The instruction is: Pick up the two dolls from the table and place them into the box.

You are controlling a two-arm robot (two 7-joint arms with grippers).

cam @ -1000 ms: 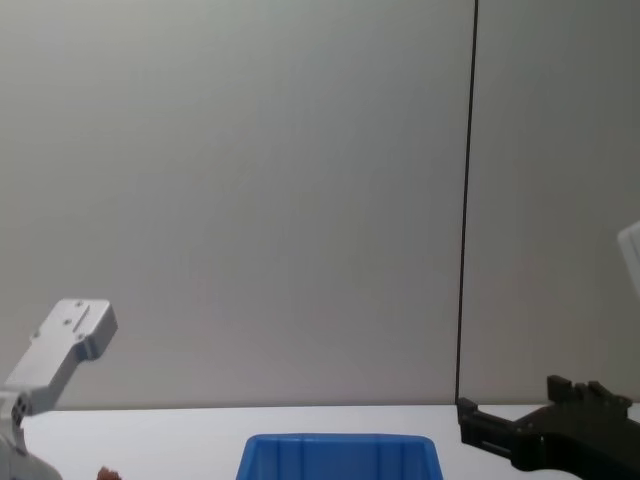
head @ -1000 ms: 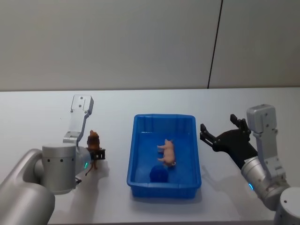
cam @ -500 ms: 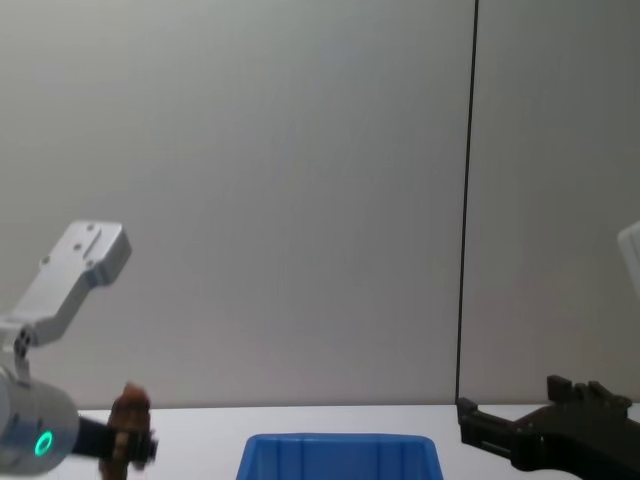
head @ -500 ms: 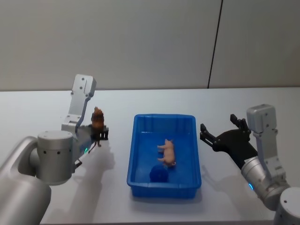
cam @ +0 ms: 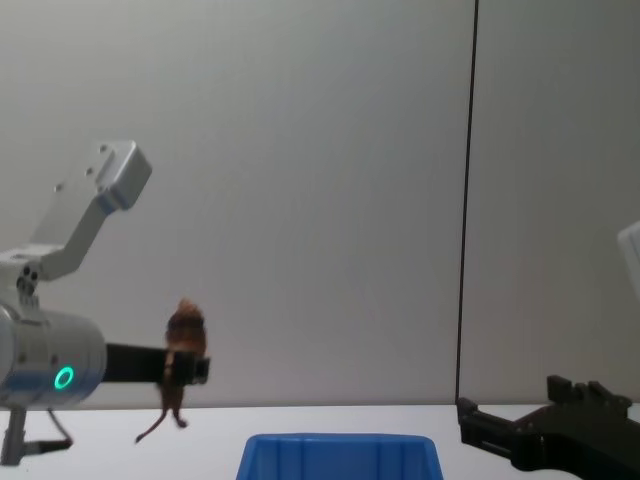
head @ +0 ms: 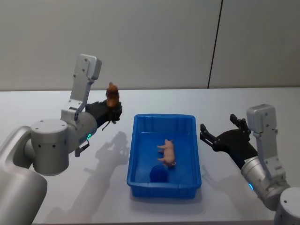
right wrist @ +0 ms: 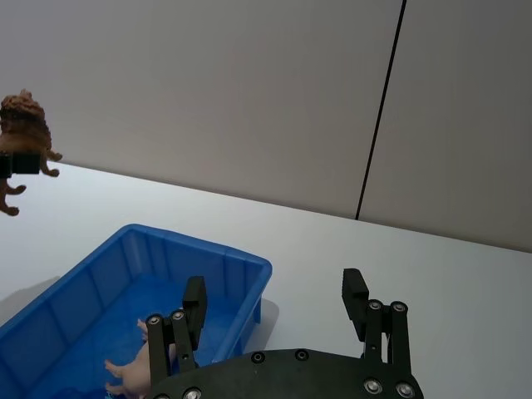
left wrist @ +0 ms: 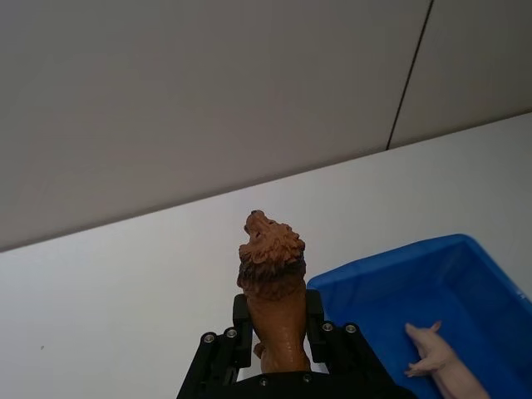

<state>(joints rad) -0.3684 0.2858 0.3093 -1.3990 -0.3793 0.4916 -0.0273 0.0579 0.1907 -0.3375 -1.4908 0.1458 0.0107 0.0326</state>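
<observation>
Right gripper [head: 220, 139] is held open & empty, just right of the box [head: 140, 178], pig [head: 167, 152] already inside. Left gripper [head: 114, 110] is clamped on the lion [head: 111, 95], head up, long axis vertical, high above the table [head: 37, 112], left of box. Risk: if released before the rim is cleared, lion drops outside.

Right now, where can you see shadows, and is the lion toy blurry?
Head view: the left gripper holding the lion toy casts a soft grey shadow on the table, left of the box. Left wrist view: the lion looks sharp. Chest view: it hangs dark against the pale wall.
</observation>
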